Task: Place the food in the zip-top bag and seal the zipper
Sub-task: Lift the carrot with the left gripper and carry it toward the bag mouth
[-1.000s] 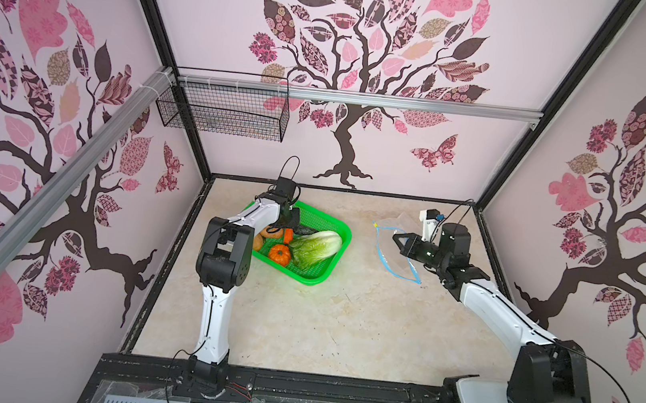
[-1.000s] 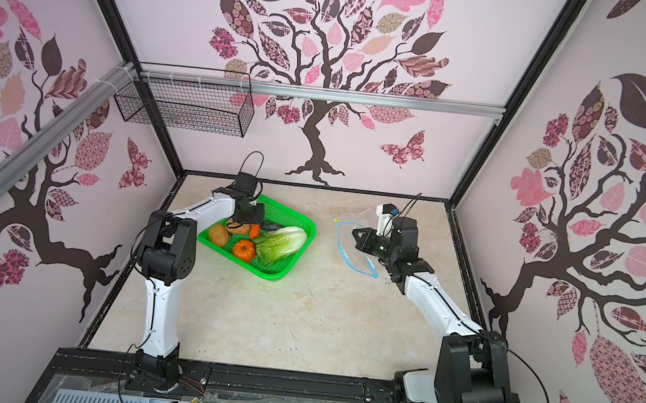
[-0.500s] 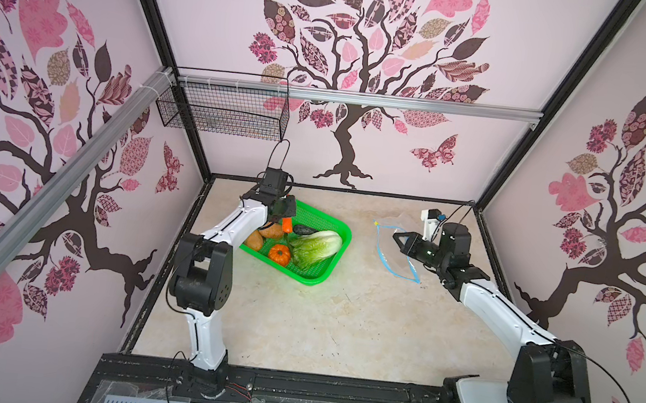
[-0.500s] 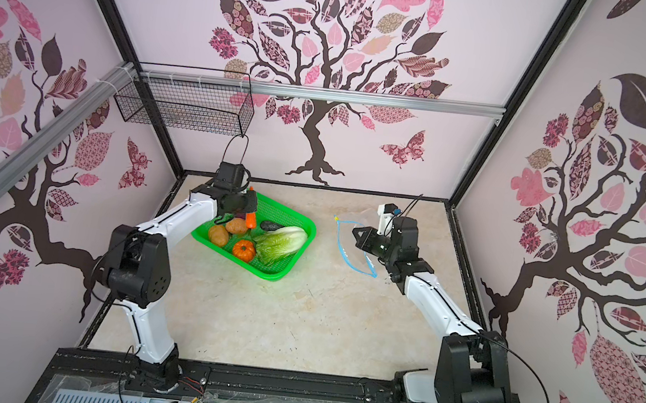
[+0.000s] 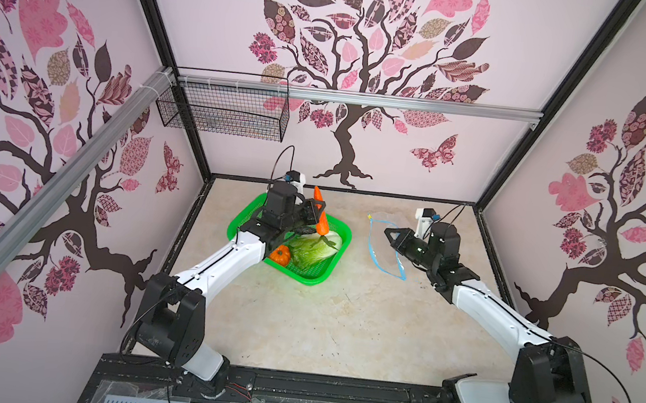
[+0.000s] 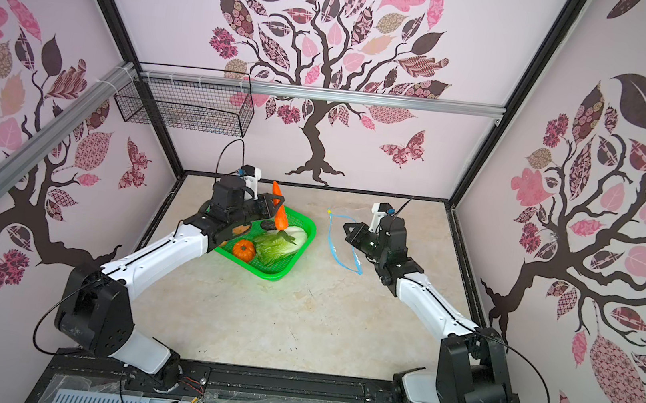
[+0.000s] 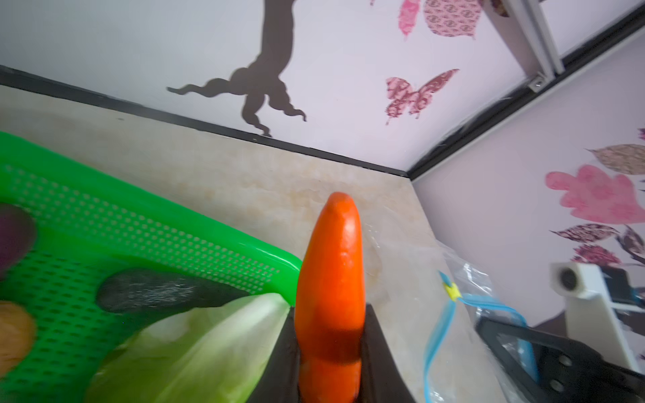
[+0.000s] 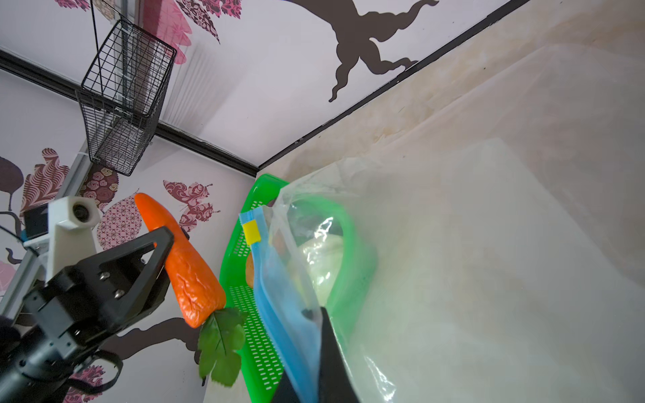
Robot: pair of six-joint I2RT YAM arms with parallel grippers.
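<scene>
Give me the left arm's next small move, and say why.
Probably swing the left tool sideways toward the zip-top bag. It grips the carrot, which is clear above the green basket. The right tool pinches the blue zipper, holding the bag's mouth open beside the basket.

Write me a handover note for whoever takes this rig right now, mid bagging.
Left pincer: shut on the carrot, lifted clear of the green basket.
Right pincer: shut on the zip-top bag at its zipper, mouth gaping open.
In the basket: cabbage, pumpkin, dark piece.
Done: carrot picked up; no food seen in the bag.
To do: drop the carrot in, bag the rest, seal the zipper.
</scene>
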